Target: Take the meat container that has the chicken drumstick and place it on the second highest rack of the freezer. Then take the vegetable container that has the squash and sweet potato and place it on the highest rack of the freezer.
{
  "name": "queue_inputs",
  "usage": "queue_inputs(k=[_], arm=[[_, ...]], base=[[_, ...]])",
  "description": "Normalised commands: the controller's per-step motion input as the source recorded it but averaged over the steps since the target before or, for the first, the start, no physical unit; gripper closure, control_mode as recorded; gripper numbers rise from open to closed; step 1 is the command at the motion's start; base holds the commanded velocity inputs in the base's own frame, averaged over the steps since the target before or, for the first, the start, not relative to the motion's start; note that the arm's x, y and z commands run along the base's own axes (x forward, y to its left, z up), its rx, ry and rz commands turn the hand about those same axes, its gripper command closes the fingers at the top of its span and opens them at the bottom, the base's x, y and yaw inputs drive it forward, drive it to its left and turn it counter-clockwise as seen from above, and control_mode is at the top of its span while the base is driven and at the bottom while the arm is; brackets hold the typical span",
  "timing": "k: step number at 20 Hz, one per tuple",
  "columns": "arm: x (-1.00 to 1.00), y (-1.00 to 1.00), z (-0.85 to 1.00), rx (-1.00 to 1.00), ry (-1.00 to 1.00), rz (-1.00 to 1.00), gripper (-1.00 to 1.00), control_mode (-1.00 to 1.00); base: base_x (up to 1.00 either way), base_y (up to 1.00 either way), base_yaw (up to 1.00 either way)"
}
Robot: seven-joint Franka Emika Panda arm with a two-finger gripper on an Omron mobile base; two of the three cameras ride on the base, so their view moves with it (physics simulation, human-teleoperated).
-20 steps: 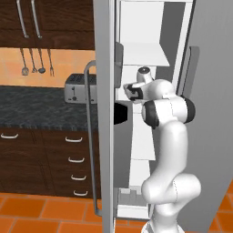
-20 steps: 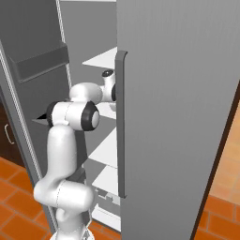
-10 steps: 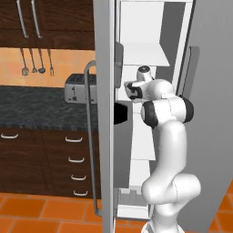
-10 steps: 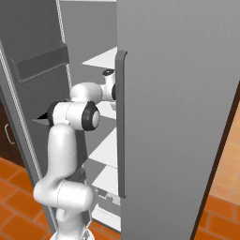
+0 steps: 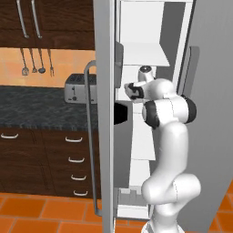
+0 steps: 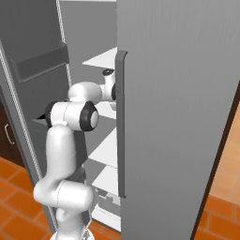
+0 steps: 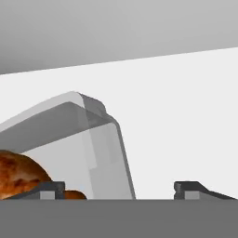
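The meat container [image 7: 79,139], a clear plastic box, rests on a white freezer rack [image 7: 186,116]. The brown chicken drumstick [image 7: 18,176] shows inside it at the lower left. My gripper [image 7: 121,190] is open: the left fingertip [image 7: 51,188] stands in front of the box and the right fingertip [image 7: 190,187] is well clear of its side. From the base, my arm reaches into the open freezer [image 5: 150,45], with the hand [image 5: 135,89] just under the highest rack [image 5: 143,61]. The vegetable container is out of view.
The open left freezer door [image 5: 105,113] with its bar handle [image 5: 88,136] stands close beside my arm. The right door [image 6: 178,117] hides my hand from the right. A toaster [image 5: 79,88] sits on the dark counter [image 5: 36,107] to the left.
The jaws have spread wide and let go of the meat container. The arm holds the same pose inside the freezer.
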Motion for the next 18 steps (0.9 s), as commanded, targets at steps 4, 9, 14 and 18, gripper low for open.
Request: queue_inputs(k=[4, 9, 14, 18], arm=[[-0.59, -0.07, 0.0, 0.0, -0.44, 0.0, -1.0, -1.0], [-0.37, -0.01, 0.11, 0.01, -0.33, 0.0, -1.0, -1.0], [-0.8, 0.0, 0.66, 0.06, -0.05, 0.0, -1.0, -1.0], [-0.93, 0.0, 0.66, 0.06, 0.09, 0.0, -1.0, -1.0]], base=[[0.0, 0.0, 0.0], [0.0, 0.0, 0.0], [0.0, 0.0, 0.0], [0.0, 0.0, 0.0]])
